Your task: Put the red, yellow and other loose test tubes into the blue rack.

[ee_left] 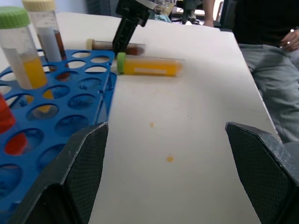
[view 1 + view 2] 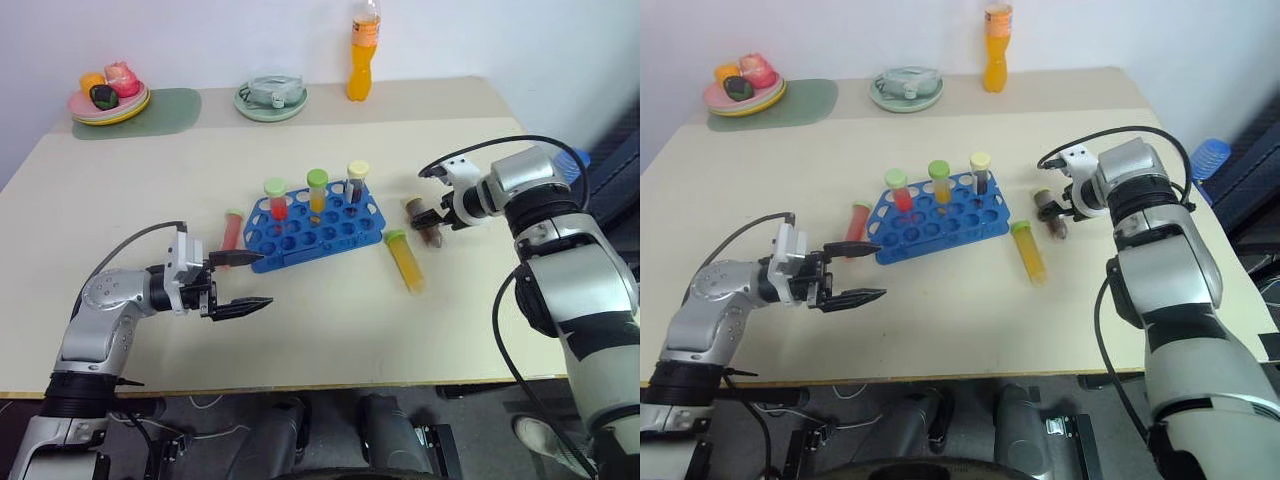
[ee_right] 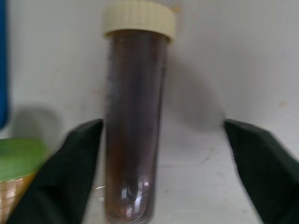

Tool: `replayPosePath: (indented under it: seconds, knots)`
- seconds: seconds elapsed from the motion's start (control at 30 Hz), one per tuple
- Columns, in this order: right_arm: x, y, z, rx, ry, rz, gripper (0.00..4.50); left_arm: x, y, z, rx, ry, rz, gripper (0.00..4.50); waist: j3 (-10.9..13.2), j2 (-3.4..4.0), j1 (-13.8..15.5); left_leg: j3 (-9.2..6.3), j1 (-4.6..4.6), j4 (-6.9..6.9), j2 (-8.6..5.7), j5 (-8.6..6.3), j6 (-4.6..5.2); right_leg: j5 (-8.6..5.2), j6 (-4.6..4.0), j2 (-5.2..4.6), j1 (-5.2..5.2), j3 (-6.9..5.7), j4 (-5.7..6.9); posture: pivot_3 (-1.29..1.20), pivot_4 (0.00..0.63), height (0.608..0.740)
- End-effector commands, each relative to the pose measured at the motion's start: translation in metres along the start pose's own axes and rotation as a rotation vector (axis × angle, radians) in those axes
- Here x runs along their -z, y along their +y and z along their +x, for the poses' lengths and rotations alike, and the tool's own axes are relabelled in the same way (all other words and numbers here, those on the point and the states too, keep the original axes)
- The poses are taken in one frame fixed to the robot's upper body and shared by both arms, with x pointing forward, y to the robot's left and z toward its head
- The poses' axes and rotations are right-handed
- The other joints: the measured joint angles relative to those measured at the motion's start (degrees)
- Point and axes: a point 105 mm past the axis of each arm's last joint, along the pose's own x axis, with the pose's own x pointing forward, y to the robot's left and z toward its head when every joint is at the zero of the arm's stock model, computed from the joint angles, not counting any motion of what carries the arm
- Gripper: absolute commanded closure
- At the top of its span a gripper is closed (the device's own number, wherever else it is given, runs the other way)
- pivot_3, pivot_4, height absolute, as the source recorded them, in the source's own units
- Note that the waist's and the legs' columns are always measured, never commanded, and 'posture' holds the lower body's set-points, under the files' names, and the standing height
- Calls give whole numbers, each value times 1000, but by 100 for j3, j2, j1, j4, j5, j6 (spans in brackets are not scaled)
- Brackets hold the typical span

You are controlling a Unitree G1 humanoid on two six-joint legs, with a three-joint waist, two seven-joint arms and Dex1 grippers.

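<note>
The blue rack [image 2: 300, 238] stands mid-table with three capped tubes upright in it. A loose red tube [image 2: 232, 230] lies by the rack's left end. On the rack's right side lie a yellow tube [image 2: 405, 260] with a green cap and a brown tube [image 3: 133, 116] with a cream cap. My right gripper [image 2: 432, 222] points down over the brown tube, open, with a finger on each side of it; one finger [image 3: 77, 163] is close against it. My left gripper [image 2: 265, 280] is open and level, just in front of the rack's left end, holding nothing.
At the back of the table are a plate of toy food [image 2: 110, 100] on a green mat, a pale green dish [image 2: 270, 98] and an orange bottle [image 2: 363, 50]. A seated person [image 1: 271, 70] is beyond the table's front edge.
</note>
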Motion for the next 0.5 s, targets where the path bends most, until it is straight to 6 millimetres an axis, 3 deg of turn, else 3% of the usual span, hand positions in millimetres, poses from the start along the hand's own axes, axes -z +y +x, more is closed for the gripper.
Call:
replayPosePath:
  seconds: [0.03,0.13,0.3,0.5]
  knots:
    - [-5,4,3,5,-4,-54,2333,-7,-4,-6,-11,-9,22,365,0,1,-6,0,1,0,0,0,0,0,0,0,0,0,1,0,150,740]
    - [-10,8,3,-5,-15,-98,3621,-5,-8,-7,-23,-3,16,365,-1,1,-26,0,4,0,0,-1,-2,1,-1,2,1,0,3,0,150,740]
    - [-18,6,-5,-9,-31,-184,3621,-4,-10,-7,-38,-2,12,365,1,4,-78,-1,5,0,0,-3,-15,4,-6,3,1,1,6,0,150,740]
    - [-28,4,-33,-73,-87,-298,3621,-2,-8,-6,-54,-9,12,365,12,22,-87,-2,1,-7,0,-2,-13,4,-6,1,-10,0,5,0,150,740]
